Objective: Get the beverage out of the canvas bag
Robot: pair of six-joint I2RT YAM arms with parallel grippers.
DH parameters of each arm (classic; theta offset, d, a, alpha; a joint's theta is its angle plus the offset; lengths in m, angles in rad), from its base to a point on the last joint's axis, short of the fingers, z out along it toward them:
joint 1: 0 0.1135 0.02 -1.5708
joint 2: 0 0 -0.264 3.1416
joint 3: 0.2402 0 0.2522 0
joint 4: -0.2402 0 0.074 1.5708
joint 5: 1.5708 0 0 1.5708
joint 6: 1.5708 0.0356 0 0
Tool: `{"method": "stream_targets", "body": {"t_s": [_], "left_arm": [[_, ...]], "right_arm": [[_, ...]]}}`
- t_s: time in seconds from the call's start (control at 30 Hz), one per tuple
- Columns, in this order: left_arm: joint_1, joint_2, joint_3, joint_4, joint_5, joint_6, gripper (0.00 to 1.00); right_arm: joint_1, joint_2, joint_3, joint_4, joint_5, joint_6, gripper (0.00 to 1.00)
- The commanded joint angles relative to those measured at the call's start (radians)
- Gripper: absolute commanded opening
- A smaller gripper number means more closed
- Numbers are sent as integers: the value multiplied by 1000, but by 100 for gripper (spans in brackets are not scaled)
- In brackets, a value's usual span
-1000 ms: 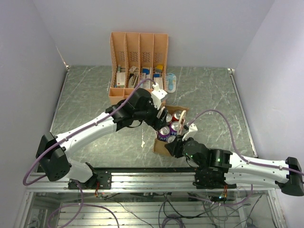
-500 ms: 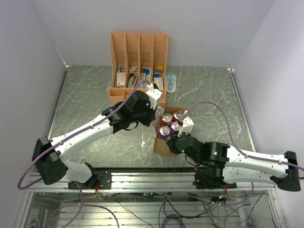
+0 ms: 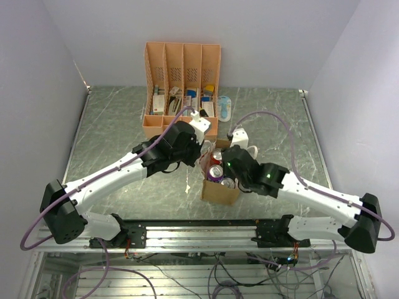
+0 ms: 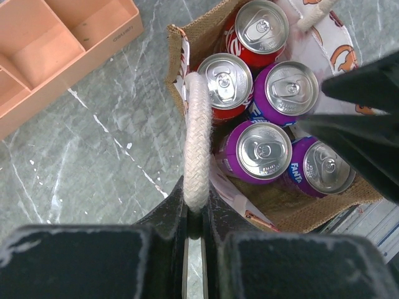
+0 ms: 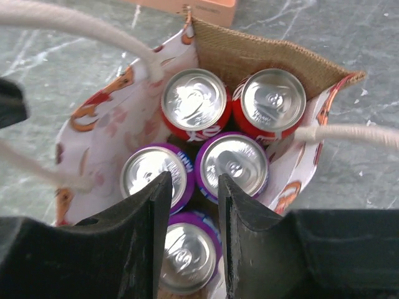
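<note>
Left claw [image 4: 196, 198] is pinching the bag's [image 3: 219, 192] handle [image 4: 197, 137]; right claw [image 5: 192, 193], spread, is hovering over purple cans [image 5: 232, 163], red cans [image 5: 194, 103] at 12 o'clock.

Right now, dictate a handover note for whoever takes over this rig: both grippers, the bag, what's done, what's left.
Left gripper: shut on the white rope handle of the tan-brown canvas bag.
Right gripper: open, empty, poised over the bag's mouth.
Inside, upright: two red drink cans, three purple drink cans.
Done: nothing is out.
Left: grasp one can, lift it clear.
</note>
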Motion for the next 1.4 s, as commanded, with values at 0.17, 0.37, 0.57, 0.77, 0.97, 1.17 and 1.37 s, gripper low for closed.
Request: {"method": "stream_targets", "body": {"t_s": [0.17,0.37,0.57,0.77,0.97,1.17,1.37], "left_arm": [[0,-9,-8,24,-62,-19,7],[-1,-32,-24,41,-100,-24,7],[2,-25,-26,46,-97,-25,7],[1,-13,-18,37,-97,-26,7],[2,-15,-15,33,-109,-26,7],[10,-28,-22,32,-156,-40,7],[21,-10,-16,20,-201,-69,7]], "right_arm": [[-128,173,126,57,-183,-248,42],[-224,238,128,123,-301,-301,47],[-262,326,168,124,-349,-308,53],[-277,354,162,120,-332,-300,64],[-287,364,151,119,-313,-306,65],[-294,395,127,148,-342,-299,63],[-298,412,123,140,-361,-315,64]]}}
